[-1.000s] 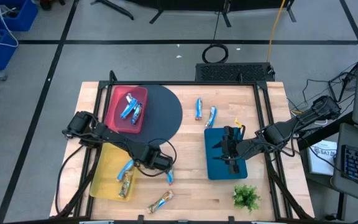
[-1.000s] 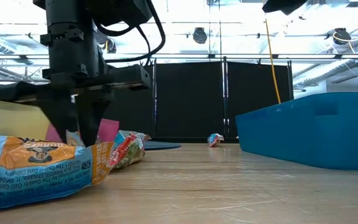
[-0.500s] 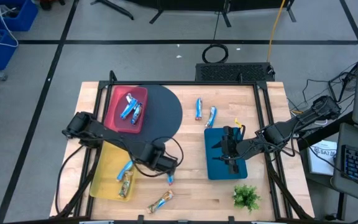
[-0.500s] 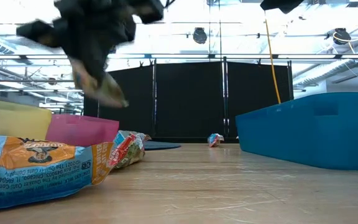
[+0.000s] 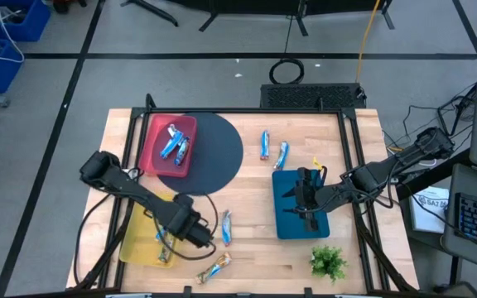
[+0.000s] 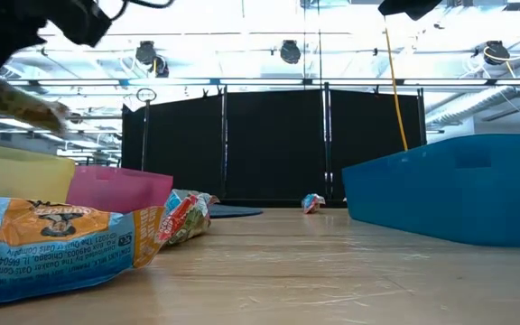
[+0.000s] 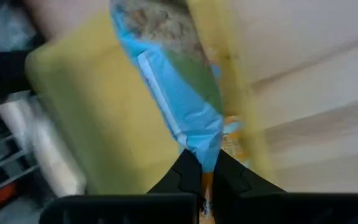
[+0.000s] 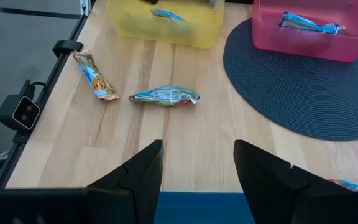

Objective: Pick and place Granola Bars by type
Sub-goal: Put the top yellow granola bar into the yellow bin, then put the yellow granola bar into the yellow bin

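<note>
Left gripper (image 5: 175,234) over yellow bin (image 5: 139,234), arm stretched low, fingers pinched tight on granola bar (image 7: 169,87). Right gripper (image 8: 197,163) parked above blue bin (image 5: 292,222), fingers spread, empty.

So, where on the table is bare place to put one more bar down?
Bare wood lies between the dark round mat and the blue bin, below the two loose bars. The table's front edge is also bare between the front bar and the plant. It is crowded around the yellow tray, where the left gripper holds a bar.

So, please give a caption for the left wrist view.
Left gripper shut on a blue-wrapped granola bar above the yellow bin.
</note>
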{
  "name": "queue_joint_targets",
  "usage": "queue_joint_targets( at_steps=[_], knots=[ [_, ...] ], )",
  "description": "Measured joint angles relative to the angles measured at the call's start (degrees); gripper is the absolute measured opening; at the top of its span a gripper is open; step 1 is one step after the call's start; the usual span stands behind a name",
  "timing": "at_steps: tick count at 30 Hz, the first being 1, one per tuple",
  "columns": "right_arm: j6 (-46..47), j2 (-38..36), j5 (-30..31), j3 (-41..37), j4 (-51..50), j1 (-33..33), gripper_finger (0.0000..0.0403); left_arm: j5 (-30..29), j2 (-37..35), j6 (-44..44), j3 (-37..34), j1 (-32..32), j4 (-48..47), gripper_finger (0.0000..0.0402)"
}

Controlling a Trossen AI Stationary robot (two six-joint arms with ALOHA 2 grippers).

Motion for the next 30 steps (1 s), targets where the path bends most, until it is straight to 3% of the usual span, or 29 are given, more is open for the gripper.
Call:
queue_joint_targets(
  at_steps=[5,17,25,30],
  knots=[
    [0.0,0.0,0.0,0.0,0.0,0.0,0.0187,0.8,-0.5,-3.0,-5.6,-1.5,-0.8,0.0011],
    [1.7,0.0,0.0,0.0,0.0,0.0,0.0187,5.4,-0.5,3.1,-18.8,-0.9,9.2,0.0013],
    [1.9,0.0,-2.0,0.0,0.0,0.0,0.0187,7.9,-1.4,2.0,-19.1,-0.1,7.4,0.0144],
    [1.9,0.0,-1.7,0.0,0.0,0.0,0.0187,10.6,-4.1,0.8,-14.9,0.6,10.4,0.0210]
  ],
)
